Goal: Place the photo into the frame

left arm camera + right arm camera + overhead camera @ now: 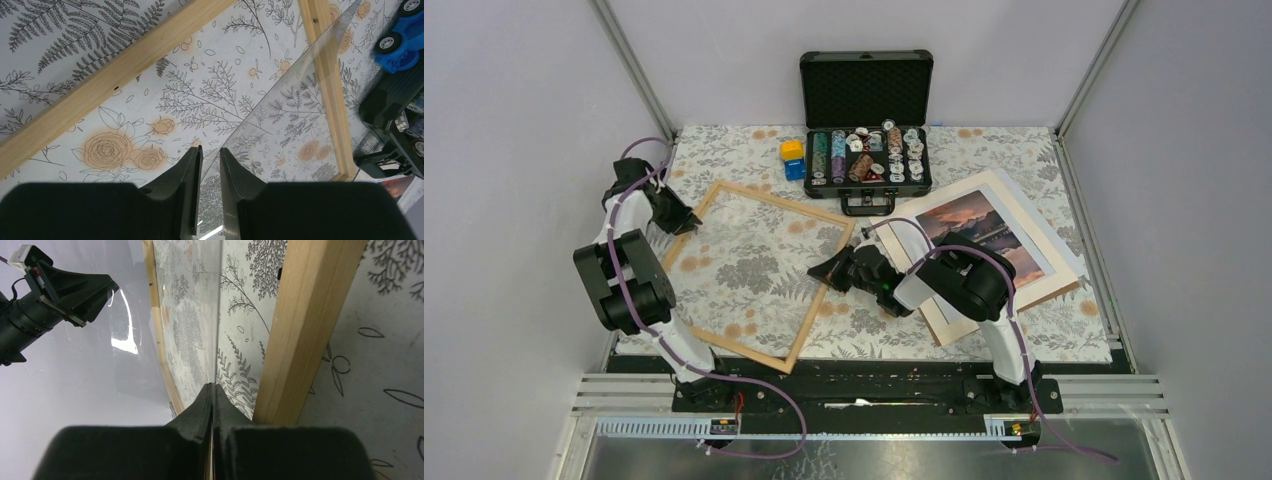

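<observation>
The top view looks down from behind the arm bases over the whole worktop (1044, 340), while both wrist views skim close along the frame (784, 203), the right apparently catching the left arm (22, 325) too.

photo (984, 232): near-left corner swallowed by the right arm (969, 285), on the right side of the table (1064, 330).
backing board (1052, 296): just a brown sliver peeking out along the photo's near edge.
glass pane (300, 125): almost invisible from above, and its outline over the frame (786, 206) can't be traced there.
right gripper (212, 387): the pane's edge vanishes between the pinched fingers.
left gripper (210, 150): the pane's edge runs up to the gap; contact can't be told.
toy car (400, 42): blue, sliced off by the left wrist view's right edge.
case (866, 150): chip markings far too small to read, at the table's far edge.
</observation>
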